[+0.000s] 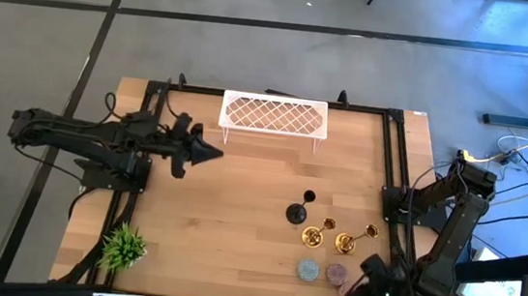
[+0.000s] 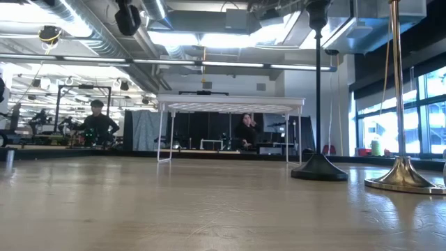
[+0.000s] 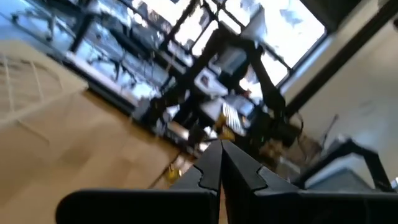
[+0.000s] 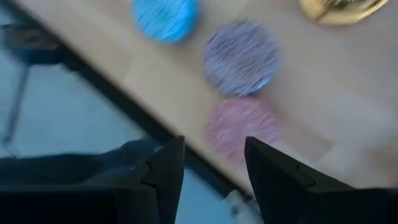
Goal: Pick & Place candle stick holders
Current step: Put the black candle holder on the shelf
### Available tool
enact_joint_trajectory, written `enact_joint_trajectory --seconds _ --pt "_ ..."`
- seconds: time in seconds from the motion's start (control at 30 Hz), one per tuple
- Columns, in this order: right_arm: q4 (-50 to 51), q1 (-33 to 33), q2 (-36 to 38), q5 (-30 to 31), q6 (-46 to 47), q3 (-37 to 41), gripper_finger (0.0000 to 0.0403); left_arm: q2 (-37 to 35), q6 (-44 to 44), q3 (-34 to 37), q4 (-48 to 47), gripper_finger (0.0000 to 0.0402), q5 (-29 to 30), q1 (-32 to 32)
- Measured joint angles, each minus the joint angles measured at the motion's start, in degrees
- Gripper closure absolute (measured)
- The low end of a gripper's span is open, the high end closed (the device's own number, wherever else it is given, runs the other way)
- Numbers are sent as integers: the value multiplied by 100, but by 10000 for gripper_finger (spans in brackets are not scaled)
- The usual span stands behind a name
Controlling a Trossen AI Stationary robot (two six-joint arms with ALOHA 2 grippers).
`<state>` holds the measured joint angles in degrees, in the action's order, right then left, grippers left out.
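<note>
Three candle stick holders stand on their round bases at the table's right near part: a black one (image 1: 298,212) and two gold ones (image 1: 314,235) (image 1: 345,240). In the low view the black holder (image 2: 319,166) and one gold holder (image 2: 403,180) stand upright. My right gripper (image 4: 214,163) is open, tipped downward over the table's near right edge, above a pink round mat (image 4: 242,127) and nearer than the gold holders; nothing is between its fingers. My left gripper (image 1: 213,153) is shut and empty, held level above the table's left part, pointing right.
A white wire rack (image 1: 275,115) stands on legs at the table's far middle. Round mats lie near the front edge: blue (image 4: 166,15), purple (image 4: 240,57) and pink. A small green plant (image 1: 123,246) sits at the near left corner. Bare wood spans the middle.
</note>
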<state>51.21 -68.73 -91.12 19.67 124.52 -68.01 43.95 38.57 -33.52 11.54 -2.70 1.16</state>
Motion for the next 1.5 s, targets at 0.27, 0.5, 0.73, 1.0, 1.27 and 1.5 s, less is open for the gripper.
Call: enact_joint_trajectory --seconds 0.27,0.5,0.73,1.0,1.27,1.5 --pt "-1432 103 460 237 -822 -2 232 1013 -414 2 112 398 -590 -397" --pt "-1510 417 1443 1015 -1600 -2 232 2323 -806 2 1273 378 -545 -637" --pt "-2568 818 2438 3045 -4282 -4 232 3380 -1321 -280 2272 329 -309 -633" --pt "-4077 1127 3007 4254 -7616 -7 231 4622 -2253 -1569 2000 277 -136 -763" --pt "-4243 1147 3149 4999 -8732 -9 231 5265 -2253 -2076 1415 257 461 -790" --pt "-4244 1144 3274 5505 -9294 -9 231 5498 -1788 -2091 2146 255 1060 -686"
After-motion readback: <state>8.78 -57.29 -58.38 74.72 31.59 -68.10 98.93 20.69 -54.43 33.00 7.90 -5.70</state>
